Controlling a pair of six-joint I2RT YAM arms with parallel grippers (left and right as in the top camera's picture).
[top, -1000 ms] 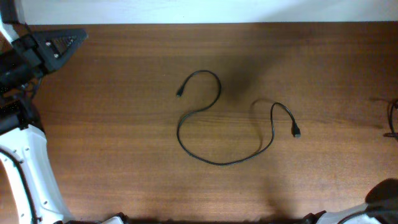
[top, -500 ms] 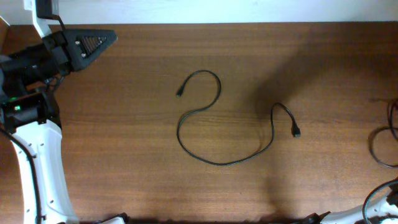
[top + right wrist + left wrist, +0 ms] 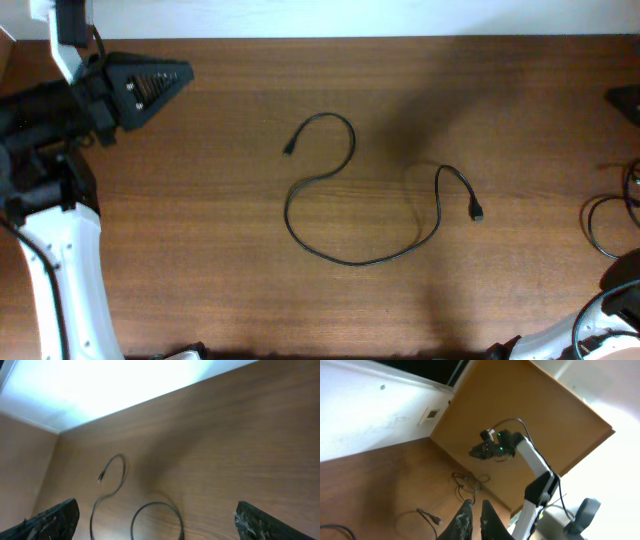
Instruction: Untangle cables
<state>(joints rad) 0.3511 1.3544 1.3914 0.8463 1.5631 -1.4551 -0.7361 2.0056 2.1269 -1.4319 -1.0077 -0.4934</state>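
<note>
Table (image 3: 200,250) brown wood; white wall (image 3: 360,415) behind; cable (image 3: 350,263) loose.

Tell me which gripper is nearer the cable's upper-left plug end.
Left. In the overhead view the left gripper is up-left of the plug; the right gripper is far off by the table's right edge.

Nothing legible, folks: not a word, number or brand reads in the overhead or either wrist view. The one candidate is the small plate (image 3: 431,413) on the white wall (image 3: 365,415) in the left wrist view, which carries a dark mark (too small to make out as letters or digits).
</note>
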